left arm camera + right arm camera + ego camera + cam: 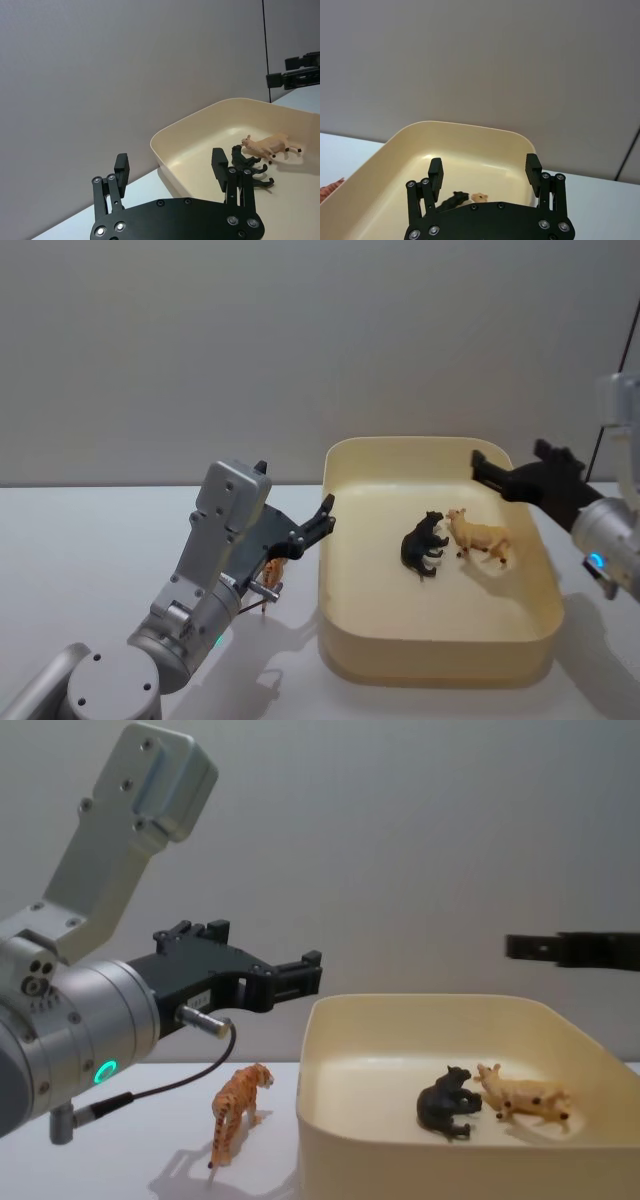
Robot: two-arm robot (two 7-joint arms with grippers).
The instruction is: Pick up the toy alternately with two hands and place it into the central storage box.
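A striped orange tiger toy stands on the white table just left of the central storage box, a cream-yellow tub. My left gripper hangs open above the tiger, pointing at the box's left wall. In the chest view the tiger stands below the left gripper. Inside the box lie a black animal and a tan animal. My right gripper hovers open and empty over the box's far right corner. The right wrist view shows its open gripper above both animals.
The table is white to the left of the box. A grey wall rises behind it. A cable loops from the left wrist near the tiger.
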